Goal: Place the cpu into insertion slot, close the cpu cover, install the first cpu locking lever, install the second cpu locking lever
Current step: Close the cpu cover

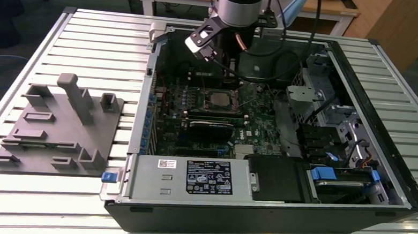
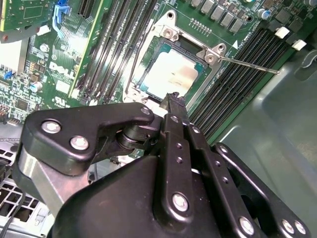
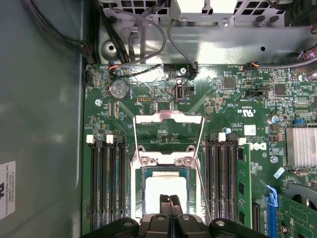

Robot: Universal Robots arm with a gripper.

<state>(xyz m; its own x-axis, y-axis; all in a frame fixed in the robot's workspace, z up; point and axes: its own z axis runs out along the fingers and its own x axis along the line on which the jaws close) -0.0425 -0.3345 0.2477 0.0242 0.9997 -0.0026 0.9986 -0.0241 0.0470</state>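
Observation:
The cpu lies flat, silver top up, in the insertion slot on the green board; it also shows in the second wrist view as the cpu. The cpu cover is swung open and stands back beyond the slot, board showing through its cut-out. Two thin wire levers are raised along the slot's sides; one lever sticks out over the memory slots. My gripper is shut, fingertips together with nothing between them, just above the cpu's near edge. In the exterior view the arm reaches down over the slot.
Black memory slots flank the socket on both sides. A finned heatsink, a blue latch and cables lie around it. The case walls box the board in. A grey fixture block sits on the slatted table.

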